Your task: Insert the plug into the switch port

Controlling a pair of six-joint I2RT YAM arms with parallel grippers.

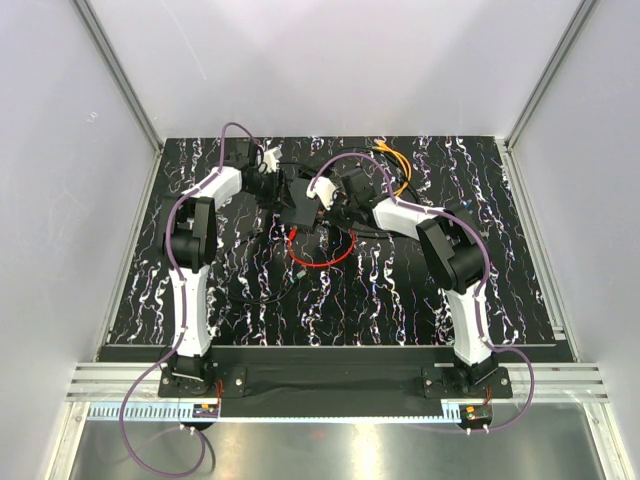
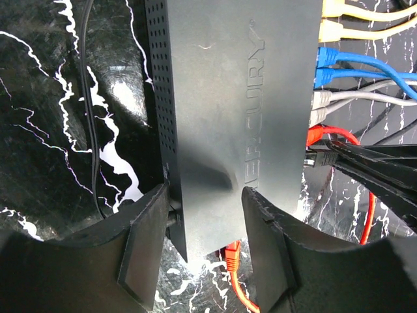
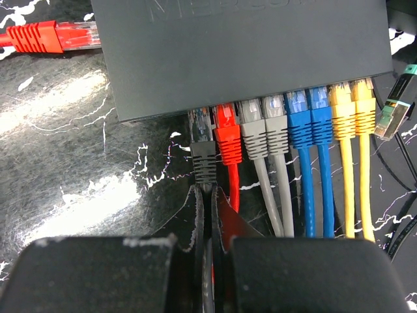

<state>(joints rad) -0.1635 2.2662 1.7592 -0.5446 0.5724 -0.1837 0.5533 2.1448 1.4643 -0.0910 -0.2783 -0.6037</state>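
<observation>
The switch (image 3: 247, 52) sits at the far middle of the table (image 1: 400, 300), between the two grippers, its row of ports facing the right arm. The plug (image 3: 202, 147) (black boot, clear tip) is at the end port beside a red cable (image 3: 228, 140). Its tip reaches under the switch's edge, but its boot stands further out than its neighbours; how deep it sits I cannot tell. The right gripper (image 3: 207, 192) is closed tight on the black cord just behind the boot. The other ports hold two grey (image 3: 264, 130), two blue (image 3: 309, 124) and two yellow cables (image 3: 352, 114). The left gripper (image 2: 207, 195) is open at the switch's end, one finger (image 2: 146, 248) against the perforated side, the other over the top face. A loose red plug (image 3: 55, 36) lies on the table beside the switch.
</observation>
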